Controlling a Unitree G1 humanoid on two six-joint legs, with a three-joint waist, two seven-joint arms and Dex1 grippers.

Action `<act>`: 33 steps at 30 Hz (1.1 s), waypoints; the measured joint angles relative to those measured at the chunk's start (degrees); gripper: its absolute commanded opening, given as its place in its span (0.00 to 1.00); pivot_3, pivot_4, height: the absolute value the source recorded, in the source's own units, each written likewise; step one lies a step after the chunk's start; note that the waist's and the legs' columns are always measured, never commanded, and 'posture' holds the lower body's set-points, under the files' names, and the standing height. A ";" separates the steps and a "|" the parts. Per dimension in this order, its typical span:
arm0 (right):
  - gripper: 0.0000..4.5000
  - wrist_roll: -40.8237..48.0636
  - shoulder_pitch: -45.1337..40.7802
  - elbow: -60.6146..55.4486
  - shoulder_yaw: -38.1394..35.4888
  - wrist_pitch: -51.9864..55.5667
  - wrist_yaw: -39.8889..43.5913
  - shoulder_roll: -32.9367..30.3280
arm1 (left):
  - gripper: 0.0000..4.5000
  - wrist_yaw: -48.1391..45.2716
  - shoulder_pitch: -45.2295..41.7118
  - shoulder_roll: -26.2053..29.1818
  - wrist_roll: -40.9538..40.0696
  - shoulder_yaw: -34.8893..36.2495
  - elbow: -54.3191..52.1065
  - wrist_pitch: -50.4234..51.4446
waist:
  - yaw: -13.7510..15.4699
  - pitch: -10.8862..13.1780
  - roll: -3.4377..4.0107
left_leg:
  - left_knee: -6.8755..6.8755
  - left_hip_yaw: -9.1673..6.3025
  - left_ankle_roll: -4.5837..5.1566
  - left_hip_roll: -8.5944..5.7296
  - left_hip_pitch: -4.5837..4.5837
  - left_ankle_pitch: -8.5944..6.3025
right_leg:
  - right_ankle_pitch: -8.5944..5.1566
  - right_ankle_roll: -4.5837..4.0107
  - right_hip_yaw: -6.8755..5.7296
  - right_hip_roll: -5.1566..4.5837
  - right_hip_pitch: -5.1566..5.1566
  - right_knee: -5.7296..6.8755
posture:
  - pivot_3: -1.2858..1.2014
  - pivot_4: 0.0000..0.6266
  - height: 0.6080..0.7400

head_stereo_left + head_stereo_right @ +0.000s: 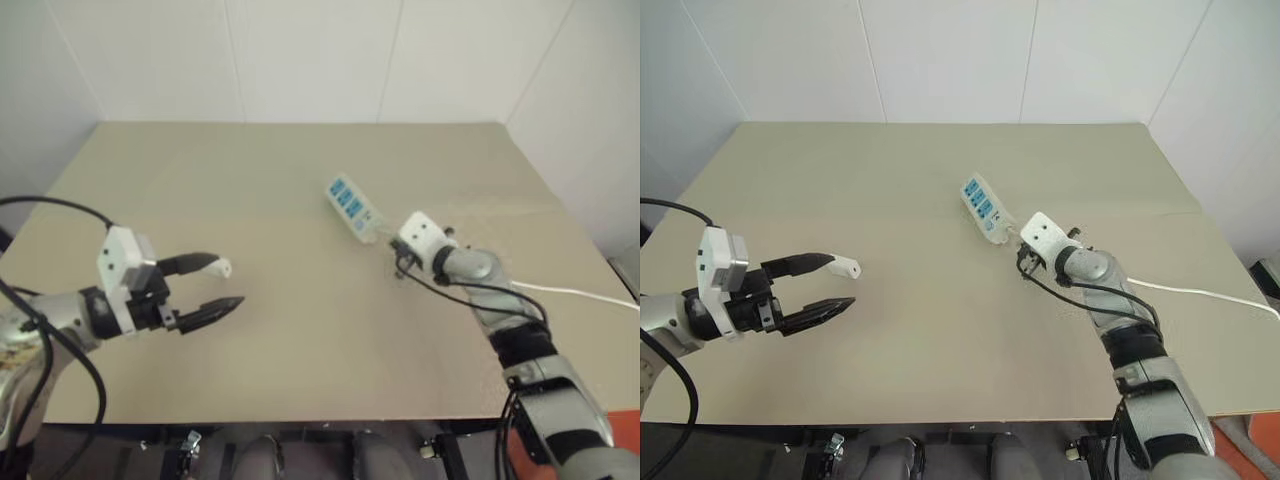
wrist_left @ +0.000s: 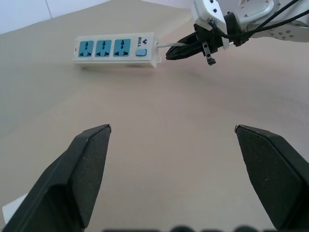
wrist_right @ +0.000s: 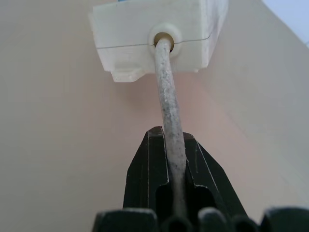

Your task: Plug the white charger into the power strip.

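Plainly, the head views show the strip (image 1: 355, 208) lying slantwise on the table (image 1: 250, 320), toward the far right. The right end effector (image 1: 392, 240) is at its near end, where the cable (image 1: 575, 293) leaves it. The left end effector (image 1: 215, 285) hovers well apart over the near left, fingers spread and holding nothing. A small white block, probably the charger (image 1: 221, 267), lies just by its upper fingertip; whether they touch I cannot tell.

In the left wrist view, the strip's three blue sockets face up and are empty, and the right end effector's black fingers meet at the cable stub.

In the right wrist view, the fingers are clenched on the cable just behind the strip's end wall.

The risk, as I judge it, lies in that grip. A thin round cable can roll or slide between the pads, so the strip may swing or drag. If it shifts while the charger is pressed in, the pins miss the slots. The charger itself is small and could be nudged away by a spread finger.
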 measured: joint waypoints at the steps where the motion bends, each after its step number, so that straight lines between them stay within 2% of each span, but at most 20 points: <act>1: 0.00 1.37 1.29 -3.73 -0.85 1.52 1.05 -0.22 | 1.00 0.02 -0.29 0.02 -0.06 -0.02 0.00 0.02 | 0.00 0.00 0.00 | 0.00 0.00 0.00 0.00 0.00 0.00 | 0.00 0.00 0.00 0.00 0.00 0.00 | 0.52 0.24 1.00; 6: 0.00 7.04 9.69 -19.48 -3.67 9.87 4.66 -2.55 | 1.00 0.03 -1.34 0.21 -0.29 -0.46 0.00 0.24 | 0.08 0.00 0.00 | 0.00 -0.02 0.00 0.00 0.01 0.00 | 0.00 0.00 -0.01 0.00 0.02 0.01 | 0.52 0.24 1.00; 10: 0.00 9.65 16.87 -26.54 -4.22 13.92 6.68 -4.81 | 1.00 -0.10 -2.26 0.51 -0.32 -0.96 0.26 0.97 | 0.13 0.00 0.00 | 0.03 0.00 0.00 -0.02 0.02 0.00 | 0.00 0.01 -0.01 0.00 0.05 -0.01 | 0.52 0.24 1.00; 17: 0.51 5.40 20.71 -27.49 -0.39 17.33 5.52 -7.94 | 1.00 -0.97 -4.85 0.52 -0.11 -3.90 1.56 0.90 | 0.10 0.00 0.00 | 0.05 0.03 0.00 -0.02 0.16 0.00 | -0.01 0.01 0.00 0.05 0.12 0.06 | 0.52 0.24 1.00; 23: 0.96 5.51 23.20 -29.93 -1.40 17.86 6.15 -11.30 | 1.00 -2.20 -4.82 0.52 1.05 -4.07 3.31 0.52 | 0.17 0.00 -0.01 | 0.06 0.02 0.00 -0.02 0.16 0.00 | -0.01 0.01 -0.01 0.04 0.16 0.03 | 0.52 0.24 1.00; 24: 1.00 5.51 23.46 -30.35 -1.67 17.89 6.30 -11.89 | 1.00 -2.38 -4.80 0.51 1.07 -4.08 3.37 0.46 | 0.19 0.00 -0.01 | 0.07 0.02 0.00 -0.02 0.15 0.00 | -0.01 0.01 -0.01 0.04 0.15 0.03 | 0.52 0.24 1.00; 30: 1.00 6.70 25.45 -33.71 -6.87 19.58 6.32 -14.95 | 1.00 -3.25 -4.16 0.52 1.11 -4.03 3.49 -0.18 | 0.21 0.00 -0.01 | 0.10 0.02 0.00 -0.01 0.17 0.00 | -0.01 0.02 -0.01 0.04 0.18 0.04 | 0.52 0.24 1.00; 33: 1.00 9.62 23.84 -33.88 -11.36 21.23 4.05 -10.99 | 1.00 -3.62 -3.62 0.52 1.14 -4.04 3.65 -0.43 | -0.13 -0.01 -0.02 | 0.10 0.04 0.00 0.02 0.22 0.00 | -0.01 0.01 0.04 0.08 0.19 0.09 | 0.52 0.24 1.00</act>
